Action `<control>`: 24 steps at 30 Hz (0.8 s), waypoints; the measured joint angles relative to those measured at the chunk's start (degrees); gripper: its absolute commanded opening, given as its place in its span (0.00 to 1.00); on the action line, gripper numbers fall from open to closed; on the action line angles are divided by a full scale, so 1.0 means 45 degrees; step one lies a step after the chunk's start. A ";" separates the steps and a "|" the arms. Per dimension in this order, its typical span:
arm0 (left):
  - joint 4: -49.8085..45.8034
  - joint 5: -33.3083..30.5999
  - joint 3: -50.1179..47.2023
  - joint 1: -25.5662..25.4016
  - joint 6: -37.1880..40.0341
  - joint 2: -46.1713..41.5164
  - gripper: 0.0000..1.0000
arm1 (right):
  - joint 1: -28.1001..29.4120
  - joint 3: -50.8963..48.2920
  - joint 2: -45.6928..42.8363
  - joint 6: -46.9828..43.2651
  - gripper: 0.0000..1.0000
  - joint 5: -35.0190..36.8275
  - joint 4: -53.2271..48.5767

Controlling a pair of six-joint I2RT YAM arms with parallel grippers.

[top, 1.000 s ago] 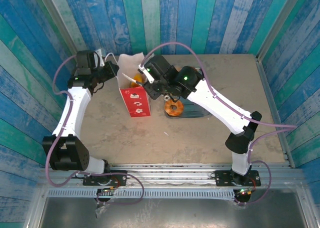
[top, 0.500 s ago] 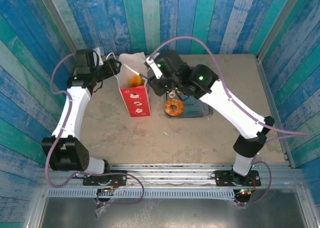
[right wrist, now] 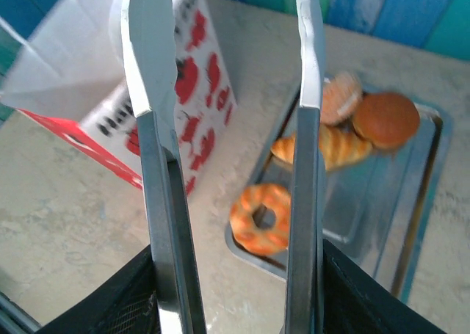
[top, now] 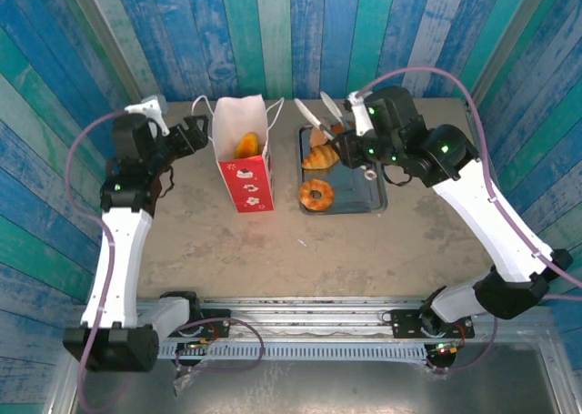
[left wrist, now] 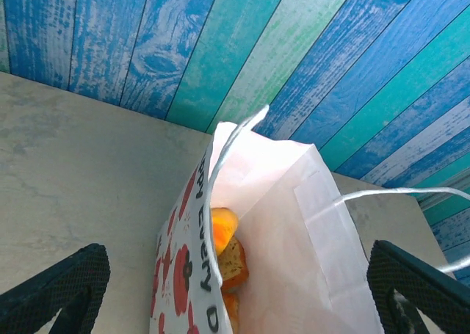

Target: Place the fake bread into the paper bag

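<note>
Now reaching for another piece: my right gripper [top: 353, 143] clenches the empty tongs [top: 312, 120] right of the paper bag [top: 245, 183], the croissant [top: 319, 159] likely next, while my left gripper [top: 195, 132] gapes just left of it.

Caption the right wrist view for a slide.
Open tongs above a tray of donut, croissant and two buns, paper bag alongside.

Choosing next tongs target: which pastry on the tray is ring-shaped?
The orange donut at the tray's near-left corner: it has a hole; the croissant, brown bun and striped bun behind are solid.
</note>
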 measured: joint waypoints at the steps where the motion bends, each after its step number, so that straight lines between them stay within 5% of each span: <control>1: 0.0034 -0.0063 -0.0253 0.0000 -0.0053 -0.0321 0.94 | -0.0262 -0.0442 -0.0223 0.0112 0.52 -0.0165 -0.0010; 12: 0.0529 0.0316 -0.3327 0.0000 -0.1010 -0.2186 0.94 | -0.2312 -0.4736 -0.2084 0.1015 0.51 -0.1807 -0.0078; 24: 0.1350 0.0772 -0.5906 0.0000 -0.2234 -0.3619 0.94 | -0.2210 -0.5421 0.0763 0.1044 0.50 -0.2278 -0.0860</control>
